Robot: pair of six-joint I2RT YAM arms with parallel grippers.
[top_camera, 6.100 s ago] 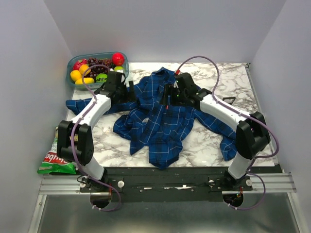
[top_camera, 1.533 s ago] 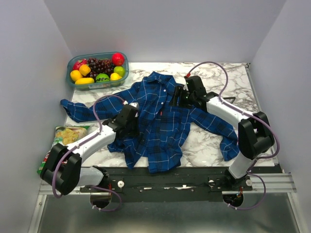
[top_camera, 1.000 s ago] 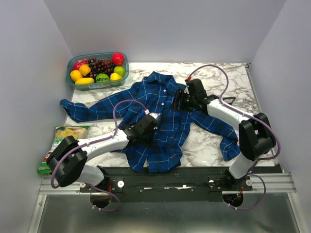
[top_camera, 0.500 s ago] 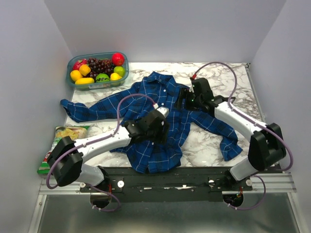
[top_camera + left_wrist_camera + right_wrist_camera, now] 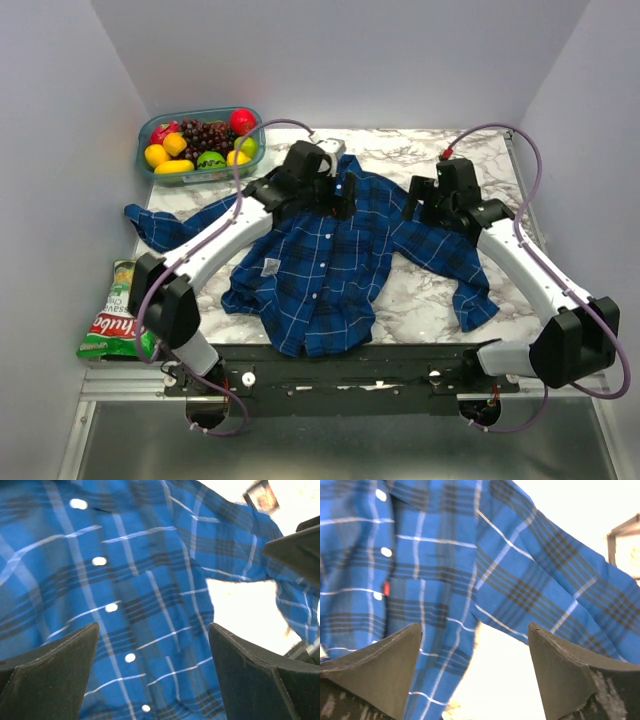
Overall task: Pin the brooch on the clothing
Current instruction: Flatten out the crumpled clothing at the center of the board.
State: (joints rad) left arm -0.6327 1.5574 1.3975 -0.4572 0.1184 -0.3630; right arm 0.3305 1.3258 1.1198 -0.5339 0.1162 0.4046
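The plaid shirt (image 5: 330,270) lies spread front-up, and its button row (image 5: 111,607) is our landmark: the long axis runs from the collar at the far end to the hem at the near end.

In the right wrist view a tiny red speck (image 5: 386,587) sits on the cloth just beside the button row. We take this to be the brooch. It is too small to find in the top view, and no red shows in the left wrist view.

The right gripper (image 5: 475,627) hovers over the sleeve, off to the right of the button row, so the brooch lies to its left, toward the row. Its jaws stand wide apart with nothing between them.

The left gripper (image 5: 152,630) hangs above the collar end of the button row, also spread wide and empty. It seems closer to the row, yet only the right arm has the speck in sight, so we judge the right better placed to reach for it.

A small black square case (image 5: 260,495) lies on the table beyond the sleeve, right of the row.

Half a second ago the left arm lay low across the hem end of the row; now it reaches up to the collar end. The right gripper was close beside the row and has drawn back over the sleeve.
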